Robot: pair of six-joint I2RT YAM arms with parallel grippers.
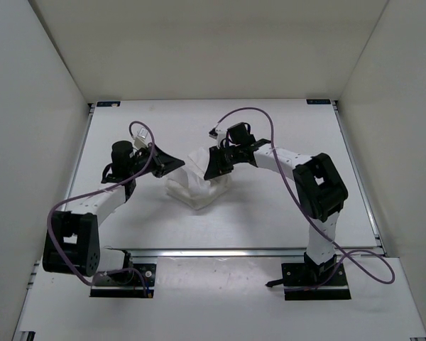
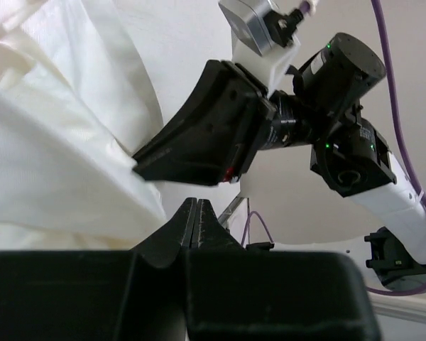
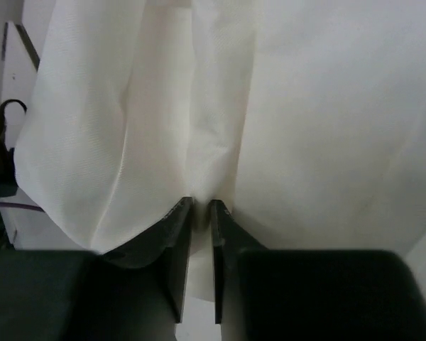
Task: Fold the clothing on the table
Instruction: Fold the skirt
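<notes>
Clothing: white, wrinkly, bunched in a heap abt. mid of table, a bit left of centre. Upper part betw. the two tools, lower part resting on the surface.
L gripper: jaws pressed together, tips meeting in one thin line. Cannot tell if any fabric is caught betw. them.
Clothing vs. L gripper: in L wrist view, fabric hanging left of and above the tips, its edge just beside the left finger. In top view, tips at upper-left side of the heap.
R gripper: only a narrow gap, closed onto a fold of the clothing, w/ fabric pinched betw. the fingers.
Clothing vs. R gripper: in R wrist view, cloth filling nearly the whole frame beyond the tips, creases running up from the pinched spot. In top view, tips at upper-right side of the heap.
L vs. R: tips facing each other across the heap, near but apart. In L wrist view, R gripper above the L tips, its point into the fabric.
L arm: from bottom-left, bent inward to the heap.
R arm: from bottom-right, bent inward too.
</notes>
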